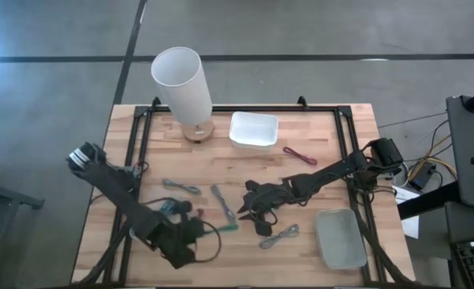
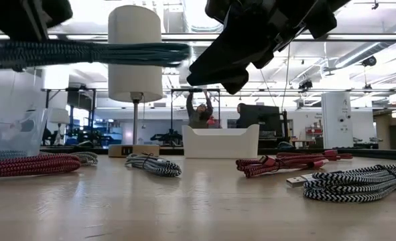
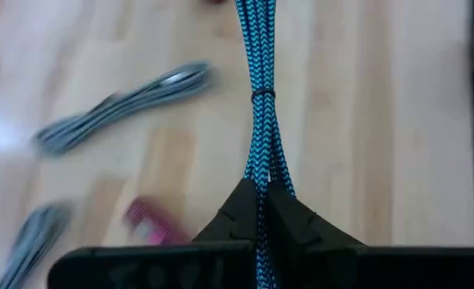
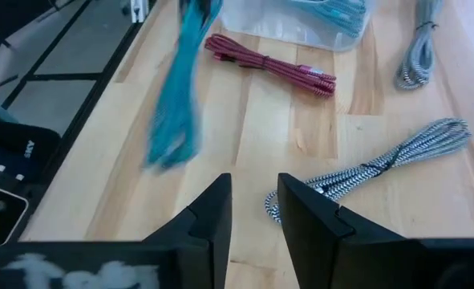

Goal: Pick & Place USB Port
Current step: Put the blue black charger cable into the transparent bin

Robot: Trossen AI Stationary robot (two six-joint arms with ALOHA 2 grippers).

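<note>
above the table (image 1: 317,132) left fingers (image 3: 257,213) clamp a blue cable (image 3: 259,120); right fingers (image 4: 301,213) parted, empty.

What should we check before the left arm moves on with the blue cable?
1. Left gripper shut on the blue cable: ok.
2. Cable lifted off the table: ok in the low view.
3. Right gripper open and holding nothing: ok.
4. White bin has bare space: ok.
5. Which bin is the target: cannot tell.
6. Grey tray holds no cables: ok.
</note>
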